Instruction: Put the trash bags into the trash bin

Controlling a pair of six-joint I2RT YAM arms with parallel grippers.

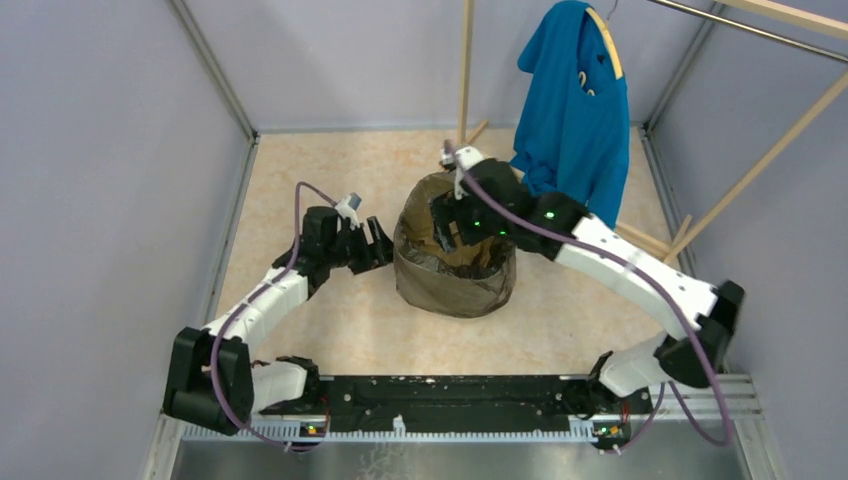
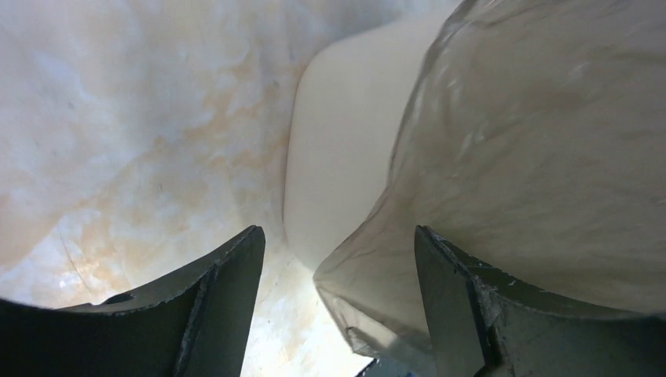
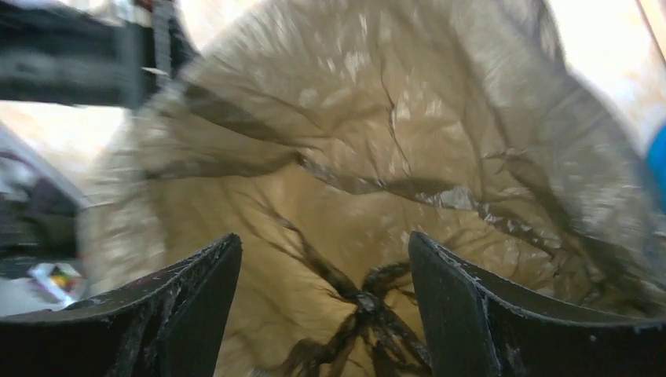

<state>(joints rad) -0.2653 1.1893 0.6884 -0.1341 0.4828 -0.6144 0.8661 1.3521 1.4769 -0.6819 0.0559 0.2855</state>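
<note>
The trash bin (image 2: 338, 149) is cream-beige and stands mid-floor. The brownish-grey translucent trash bag (image 1: 455, 275) is draped over it and lines its inside; in the top view the bag covers the bin's outer wall. My left gripper (image 1: 385, 243) is open beside the bin's left side, and the bag's lower hem (image 2: 408, 306) hangs between its fingers (image 2: 228, 290). My right gripper (image 1: 452, 222) is open over the bin's mouth. It looks down at the bag's gathered bottom (image 3: 369, 302) inside the bin.
A blue T-shirt (image 1: 575, 110) hangs on a wooden rack (image 1: 465, 70) behind the bin, close to the right arm. Grey walls enclose the marbled beige floor (image 1: 330, 170). The arms' black base rail (image 1: 450, 400) runs along the near edge.
</note>
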